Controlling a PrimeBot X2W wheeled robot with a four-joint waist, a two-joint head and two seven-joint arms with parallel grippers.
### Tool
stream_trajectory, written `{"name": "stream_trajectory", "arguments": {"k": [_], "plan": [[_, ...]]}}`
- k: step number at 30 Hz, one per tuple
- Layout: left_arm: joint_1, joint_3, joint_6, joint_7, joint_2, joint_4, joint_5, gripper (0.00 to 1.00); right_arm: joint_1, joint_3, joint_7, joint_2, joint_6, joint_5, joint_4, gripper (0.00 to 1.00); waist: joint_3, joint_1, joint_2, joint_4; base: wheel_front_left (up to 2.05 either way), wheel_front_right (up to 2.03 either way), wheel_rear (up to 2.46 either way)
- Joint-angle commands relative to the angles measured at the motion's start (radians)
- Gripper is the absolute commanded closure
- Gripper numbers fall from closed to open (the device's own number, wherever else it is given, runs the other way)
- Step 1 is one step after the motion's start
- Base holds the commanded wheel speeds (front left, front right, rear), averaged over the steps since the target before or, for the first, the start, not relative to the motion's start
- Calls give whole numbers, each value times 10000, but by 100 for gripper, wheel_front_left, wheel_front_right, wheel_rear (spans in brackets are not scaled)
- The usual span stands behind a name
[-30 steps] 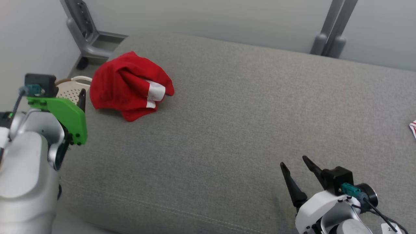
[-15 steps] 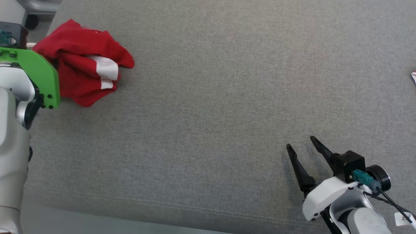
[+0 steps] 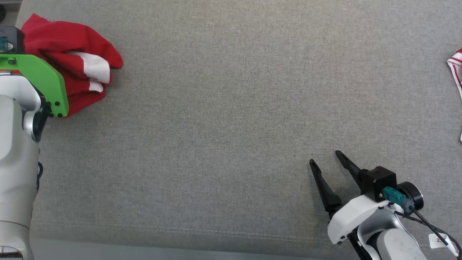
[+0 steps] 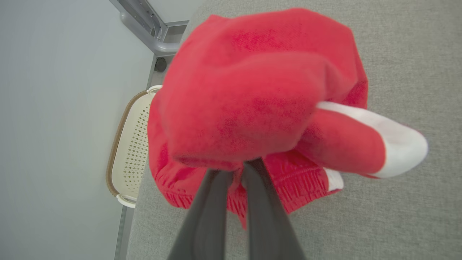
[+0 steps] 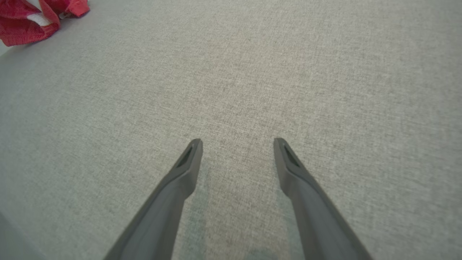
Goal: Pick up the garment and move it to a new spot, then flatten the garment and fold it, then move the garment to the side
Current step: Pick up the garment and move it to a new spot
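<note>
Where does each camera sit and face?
Head view: on the head, looking down at the grey cushion; shows left forearm, open right gripper.
Left wrist view: along the left gripper, shut on the red garment.
Right wrist view: along the right gripper, over bare cushion.
Shared: all three catch the red garment.

The garment [image 3: 72,61] lies far left on the cushion [image 3: 231,108] — basket [image 4: 131,144] beyond (off-edge).

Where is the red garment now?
Head view, upper left: the red garment is bunched on the grey cushion near its left edge, behind the green wrist bracket. The left wrist view shows the left gripper pinching its fabric, a white basket beyond.
</note>
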Motion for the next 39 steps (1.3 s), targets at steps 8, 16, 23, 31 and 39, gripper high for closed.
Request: {"name": "stream_trajectory", "arguments": {"k": [8,16,23,31,39], "plan": [[-86,-264,157,-1103,62,33,267,100,-197,285,-427,236,-12,283,683,0,-1099,-2,0,-440,0,0,0],[-644,-1206,-241,-1598,-173,-710,851,100,63,472,-841,434,-12,542,1482,0,-2334,-2,0,-1148,0,0,0],[-707,-2086,-507,-1575,-897,-1504,747,100,231,749,-1114,570,-12,742,2112,0,-3362,-2,0,-2216,0,0,0],[-358,-2739,-584,-1440,-1714,-2384,298,100,215,820,-1237,615,-12,830,2300,0,-3670,-2,0,-3475,0,0,0],[485,-3572,-596,-1258,-2285,-3045,-34,100,116,698,-1366,645,-12,811,2357,0,-3299,-2,0,-4461,0,0,0]]}}
